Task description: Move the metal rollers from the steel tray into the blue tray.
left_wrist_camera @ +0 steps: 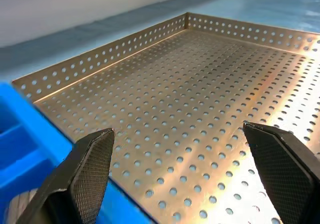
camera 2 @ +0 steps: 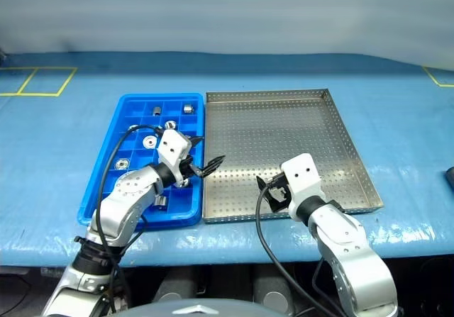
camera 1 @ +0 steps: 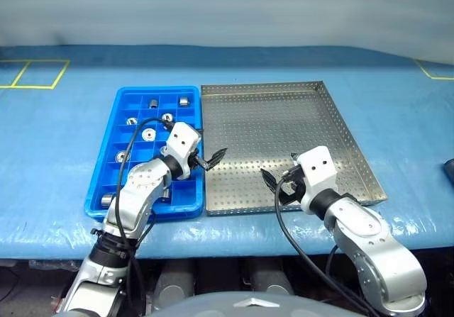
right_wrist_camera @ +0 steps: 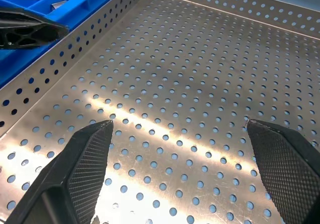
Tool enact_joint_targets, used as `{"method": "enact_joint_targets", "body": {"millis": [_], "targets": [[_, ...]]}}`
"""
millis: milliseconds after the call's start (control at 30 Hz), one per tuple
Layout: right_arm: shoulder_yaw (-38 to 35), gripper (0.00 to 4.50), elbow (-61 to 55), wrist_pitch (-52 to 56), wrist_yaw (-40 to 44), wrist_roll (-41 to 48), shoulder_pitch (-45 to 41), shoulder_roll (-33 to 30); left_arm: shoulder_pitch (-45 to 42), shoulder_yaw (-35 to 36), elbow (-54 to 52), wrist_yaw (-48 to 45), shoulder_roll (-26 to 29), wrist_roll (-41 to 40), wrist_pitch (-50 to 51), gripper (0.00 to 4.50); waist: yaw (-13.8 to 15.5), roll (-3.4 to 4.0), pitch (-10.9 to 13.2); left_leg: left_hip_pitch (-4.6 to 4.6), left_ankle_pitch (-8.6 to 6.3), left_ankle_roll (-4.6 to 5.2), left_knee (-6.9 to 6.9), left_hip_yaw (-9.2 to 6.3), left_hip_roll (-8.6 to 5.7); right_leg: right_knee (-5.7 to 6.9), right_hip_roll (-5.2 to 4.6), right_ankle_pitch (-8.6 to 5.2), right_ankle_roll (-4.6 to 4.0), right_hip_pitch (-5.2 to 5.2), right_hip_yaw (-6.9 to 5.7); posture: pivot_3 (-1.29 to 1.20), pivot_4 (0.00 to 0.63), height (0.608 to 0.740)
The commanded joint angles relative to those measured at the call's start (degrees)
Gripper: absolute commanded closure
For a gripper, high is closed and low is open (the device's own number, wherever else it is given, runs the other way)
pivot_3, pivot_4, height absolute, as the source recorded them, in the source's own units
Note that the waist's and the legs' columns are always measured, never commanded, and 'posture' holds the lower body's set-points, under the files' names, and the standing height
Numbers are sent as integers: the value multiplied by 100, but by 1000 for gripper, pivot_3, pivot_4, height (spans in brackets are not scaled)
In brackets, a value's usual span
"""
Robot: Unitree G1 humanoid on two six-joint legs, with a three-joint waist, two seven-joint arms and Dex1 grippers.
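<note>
**Steel tray looks bare; rollers sit in the blue tray**

From where I stand, the large shallow silver steel tray with its perforated floor and low rim lies on the blue-covered table, and I can see no roller on any part of its floor. The small shiny silver-grey metal rollers are in the bright blue plastic tray with its grid of square compartments, which lies touching the steel tray's left rim. Several are spread through the cells from the far end towards the near end, one to a cell as far as I can tell.

The left gripper hangs over the seam between the two trays about midway along it, its black fingers spread wide with nothing between them. The right gripper hovers over the steel tray's front edge, fingers equally wide and empty.

I judge the transfer to be at or near its finish. The next move calls for a check of the floor hidden under the arms; if a roller turns up there, it needs a careful pinch across its curved side, since such a cylinder would roll.
</note>
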Motion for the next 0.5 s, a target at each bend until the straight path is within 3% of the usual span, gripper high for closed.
{"method": "enact_joint_targets", "body": {"millis": [33,500], "targets": [[-7,12,-11,-129,41,98,-58,-9,37,206,-326,246,-74,81,-133,0,19,-1,-1,0,0,1,0,0,0,0,0,0,1,0,0,44,150,740],[123,12,255,-239,110,195,-204,-129,244,373,-510,443,-131,47,-177,0,164,-2,-1,0,1,1,-2,0,-6,0,2,0,0,-1,-2,124,150,740]]}}
